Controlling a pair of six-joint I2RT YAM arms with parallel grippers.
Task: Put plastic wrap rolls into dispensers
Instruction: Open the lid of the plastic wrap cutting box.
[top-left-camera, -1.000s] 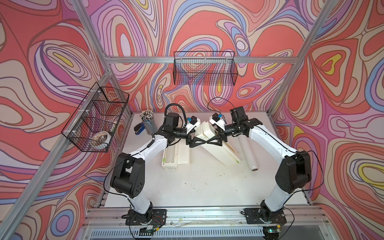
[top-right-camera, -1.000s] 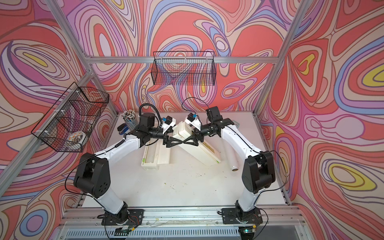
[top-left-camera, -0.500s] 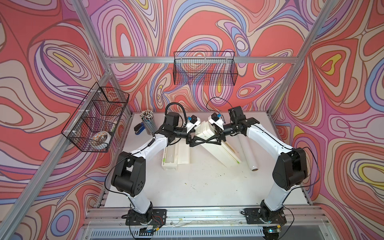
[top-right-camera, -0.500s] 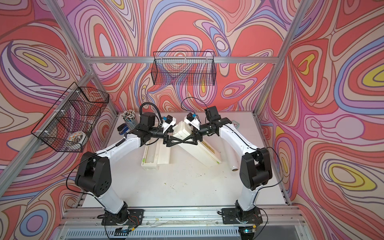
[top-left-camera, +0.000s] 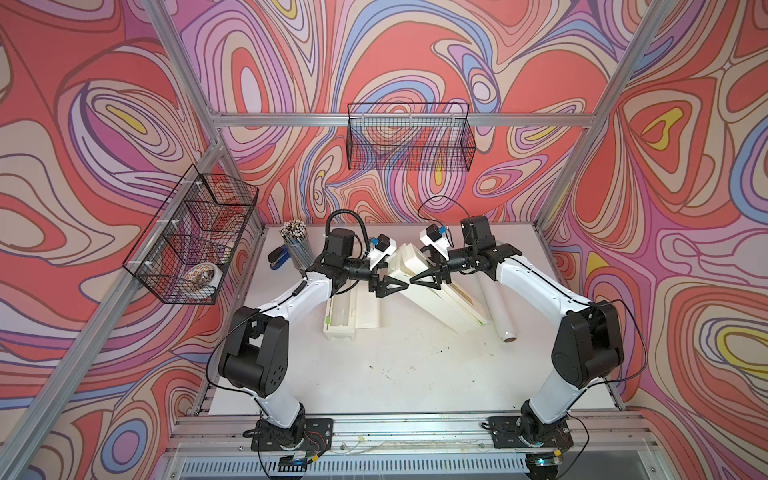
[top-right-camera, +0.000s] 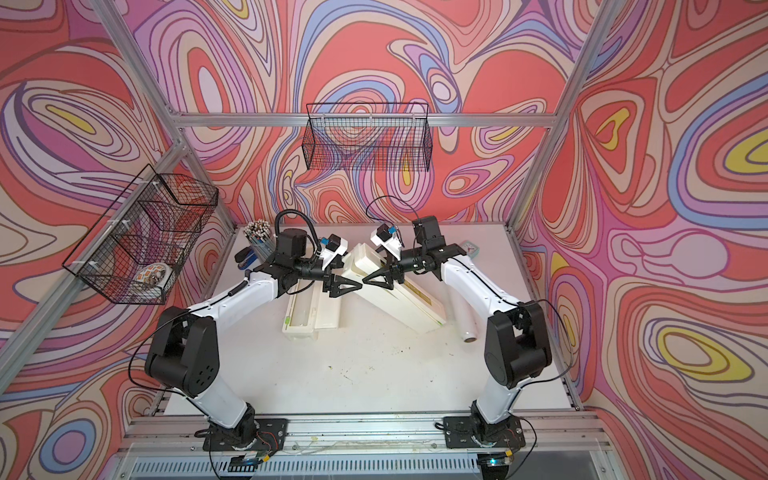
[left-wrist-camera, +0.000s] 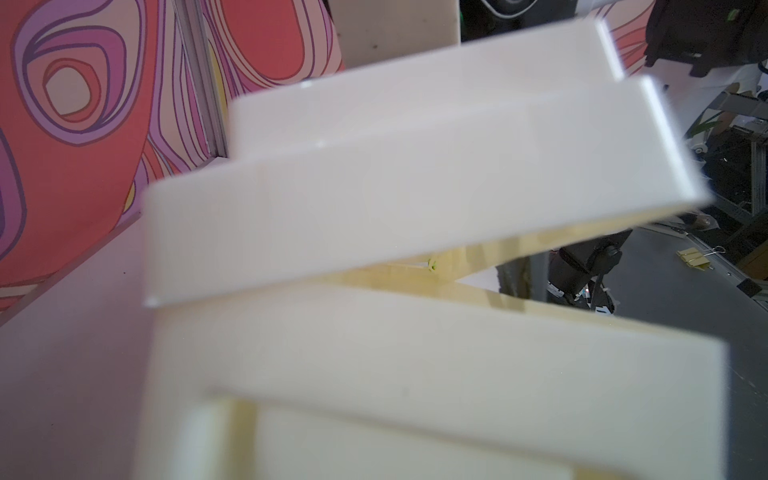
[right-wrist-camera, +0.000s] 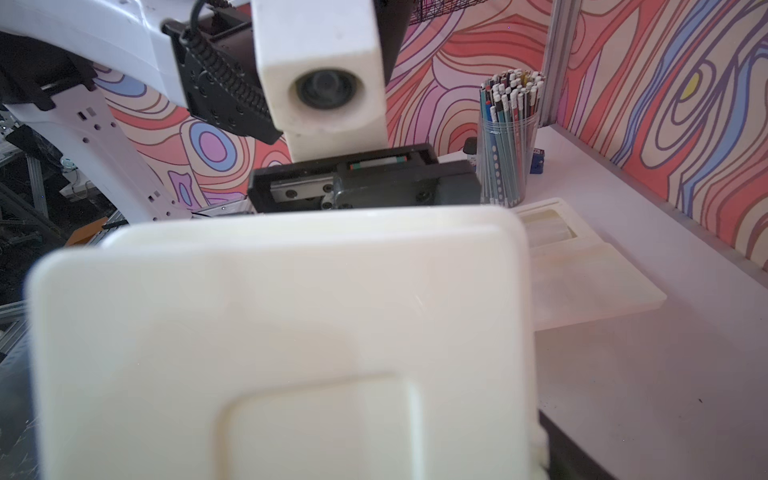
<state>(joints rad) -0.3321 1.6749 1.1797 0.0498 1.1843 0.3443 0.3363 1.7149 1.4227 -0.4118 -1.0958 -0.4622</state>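
Cream-white plastic filled both wrist views, so you got little from them. The long, cream-white, hinged dispenser box (left-wrist-camera: 415, 187) sat so close to the left wrist camera that it blurred. Its lid was lifted off the base along a narrow gap, with a green speck (left-wrist-camera: 433, 264) inside. Neither wrist camera showed its own fingers.

In both top views that box (top-left-camera: 451, 305) was slanted over the white table (top-left-camera: 415, 374), its far end between the two wrists. Its yellow label strip (top-left-camera: 463, 297) ran along the edge nearer the right arm. The left claw (top-left-camera: 402, 286) and the right claw (top-left-camera: 413, 281) met almost tip to tip over it. Their black fingers read only as dark wedges there. You could not tell how wide either stood, or whether either had hold of the box.

The second cream-white dispenser (top-left-camera: 353, 309) lay opened flat, its far end hidden under the left forearm. One translucent-white plastic wrap roll (top-left-camera: 340, 309) sat in its tray. The other translucent-white roll (top-left-camera: 496, 309) lay bare on the table just beside the slanted box, its far end covered by the right forearm.
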